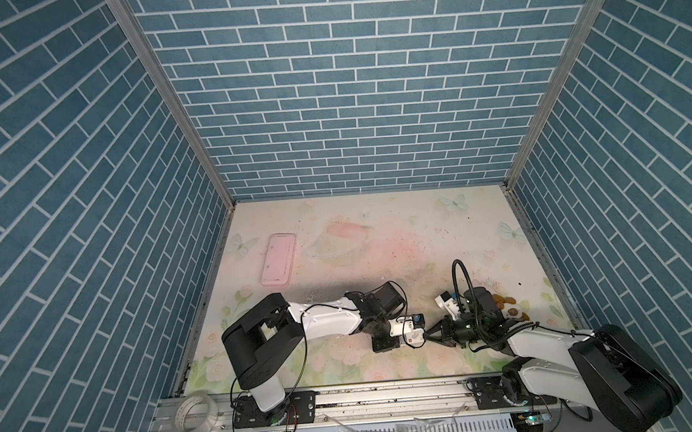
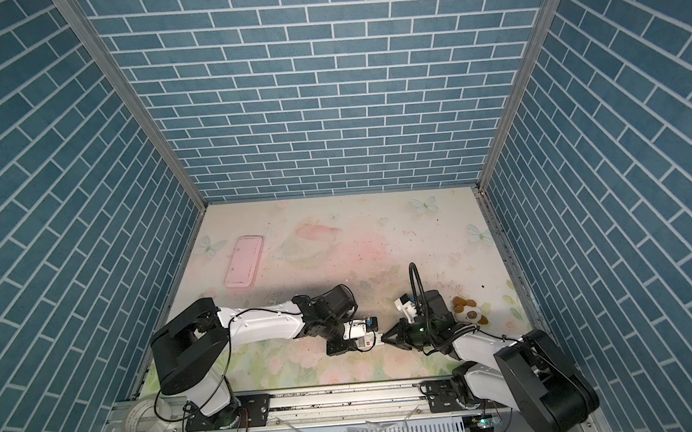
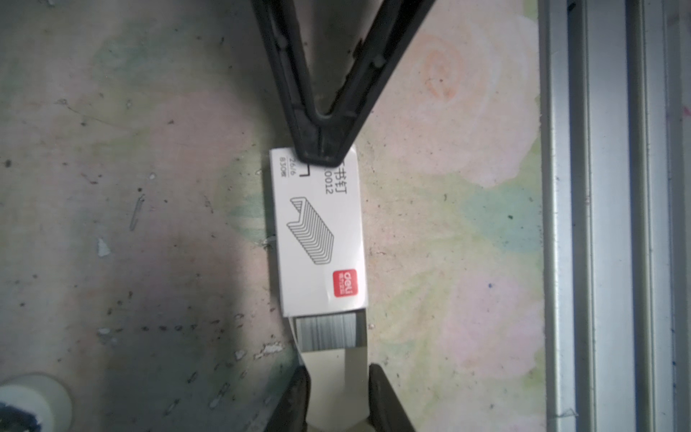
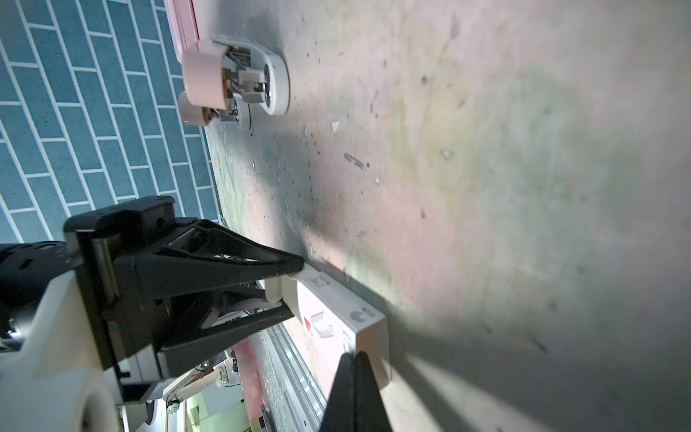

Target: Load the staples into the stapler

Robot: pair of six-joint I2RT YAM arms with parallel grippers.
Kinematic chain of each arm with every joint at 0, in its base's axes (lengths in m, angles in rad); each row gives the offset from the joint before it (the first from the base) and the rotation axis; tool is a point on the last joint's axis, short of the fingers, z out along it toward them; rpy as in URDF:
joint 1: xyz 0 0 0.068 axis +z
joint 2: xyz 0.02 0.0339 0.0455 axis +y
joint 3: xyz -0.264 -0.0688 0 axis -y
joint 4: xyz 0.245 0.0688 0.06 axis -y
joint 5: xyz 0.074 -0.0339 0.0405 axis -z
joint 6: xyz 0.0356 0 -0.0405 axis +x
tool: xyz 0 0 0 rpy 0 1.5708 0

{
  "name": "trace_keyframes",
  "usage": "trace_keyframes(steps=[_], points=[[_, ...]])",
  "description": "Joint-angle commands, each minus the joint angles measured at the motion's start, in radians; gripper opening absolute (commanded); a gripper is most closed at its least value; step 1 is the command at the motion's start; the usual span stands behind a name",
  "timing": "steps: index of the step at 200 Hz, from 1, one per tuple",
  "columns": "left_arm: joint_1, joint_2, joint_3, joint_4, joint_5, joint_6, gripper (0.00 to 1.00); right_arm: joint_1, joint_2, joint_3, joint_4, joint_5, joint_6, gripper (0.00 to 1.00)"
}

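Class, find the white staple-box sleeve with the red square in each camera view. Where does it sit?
In a top view: sleeve low centre, between both gripper tips.
In a top view: same spot.
Left wrist: mid-picture.
Right wrist: lower middle.
Shared landmark: shut right gripper at one end; left gripper pinches the card tray at the other.

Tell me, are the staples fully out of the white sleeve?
No, only a short grey end of the staples shows past the sleeve.
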Motion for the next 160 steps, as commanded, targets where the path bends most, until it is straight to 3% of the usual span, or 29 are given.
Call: trace_keyframes(steps=[1,137,160], points=[[-0.001,0.008,-0.035,-0.055,-0.011,0.008,0.27,-0.025,-0.045,-0.014,-0.069,0.036,-0.016,0.0],[-0.001,-0.006,-0.047,-0.054,-0.025,0.015,0.27,-0.061,-0.301,0.003,-0.391,0.176,-0.024,0.01],[-0.001,-0.008,-0.047,-0.053,-0.025,0.015,0.27,-0.065,-0.327,0.009,-0.42,0.186,-0.025,0.08]])
